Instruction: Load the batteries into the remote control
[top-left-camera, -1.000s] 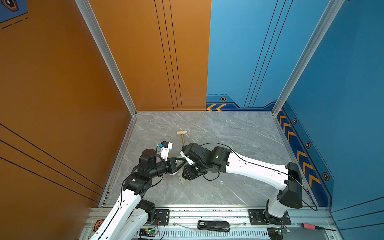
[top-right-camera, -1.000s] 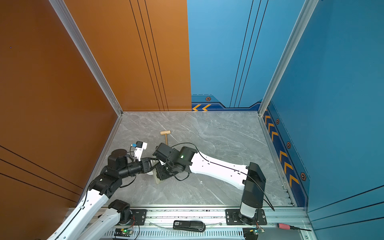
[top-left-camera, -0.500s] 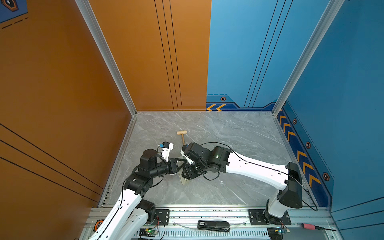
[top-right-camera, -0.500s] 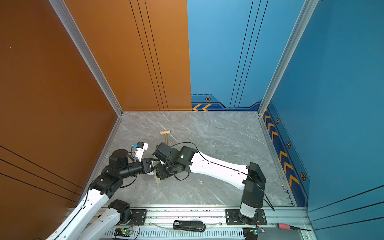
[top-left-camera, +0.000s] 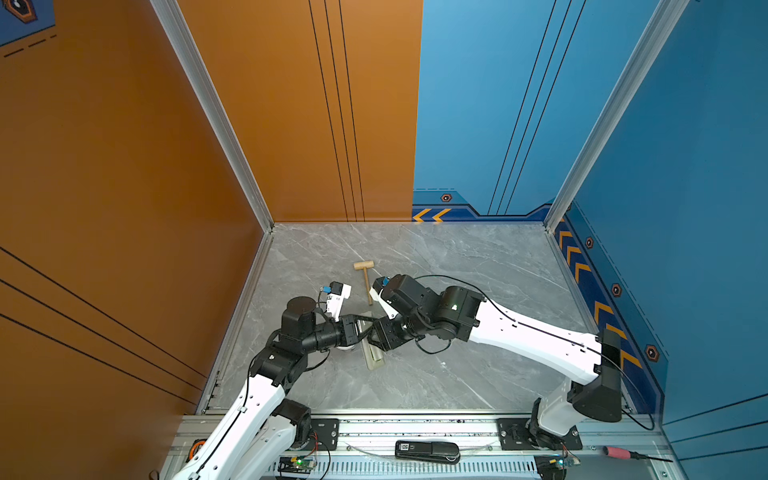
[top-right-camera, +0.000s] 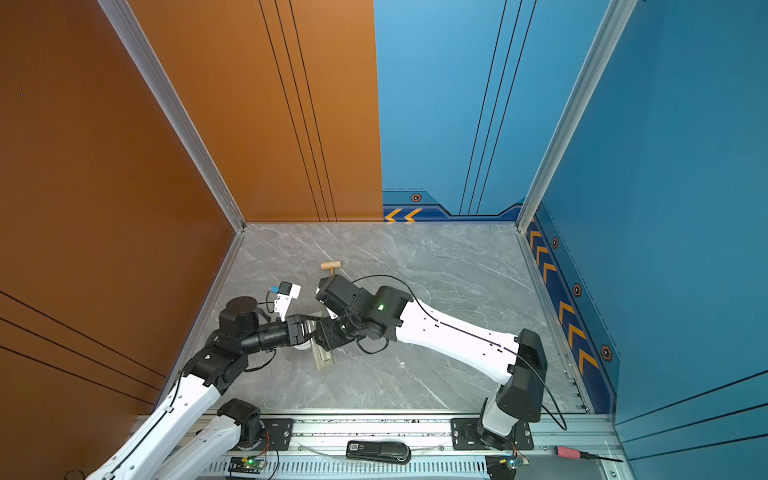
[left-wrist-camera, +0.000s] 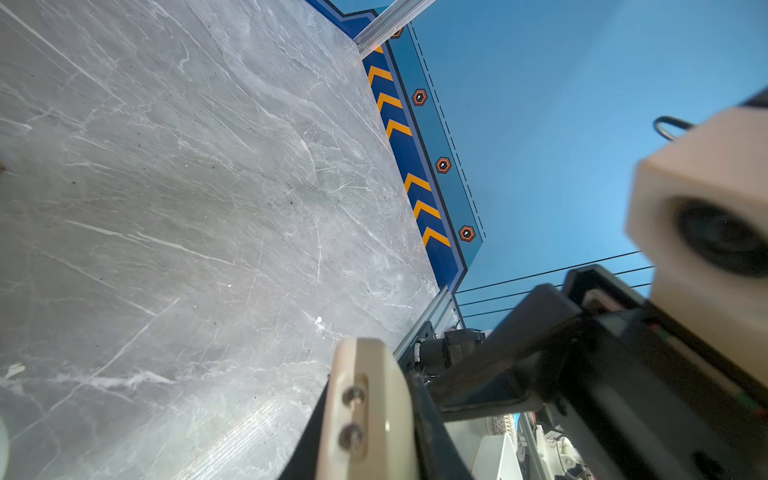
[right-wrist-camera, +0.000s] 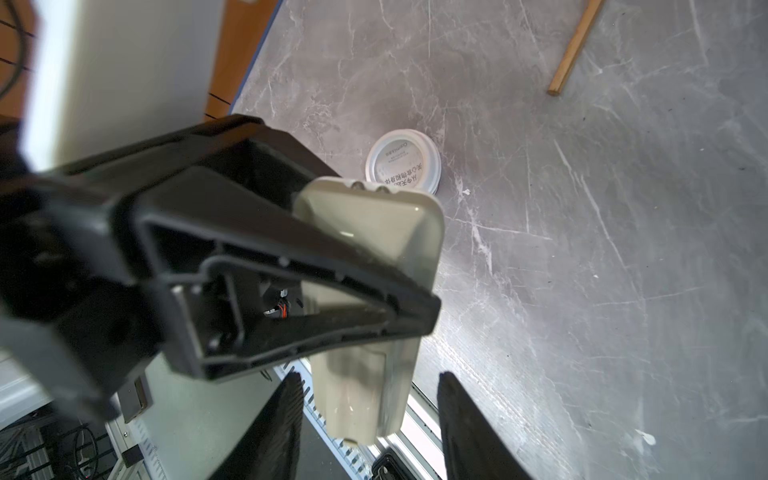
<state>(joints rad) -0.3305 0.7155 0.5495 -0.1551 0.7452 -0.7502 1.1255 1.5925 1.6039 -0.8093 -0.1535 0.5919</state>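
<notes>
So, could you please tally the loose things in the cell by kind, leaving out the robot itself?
remote control: 1
wooden mallet: 1
white round container: 1
black device with a small display: 1
red-handled screwdriver: 1
Total: 5

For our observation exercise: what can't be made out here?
The batteries: in no view.
The remote control, its back: right wrist view, left gripper crosses it.
The mallet, its head: right wrist view, cut off by the edge.
The round tin, its label: right wrist view, partly behind the remote control.
</notes>
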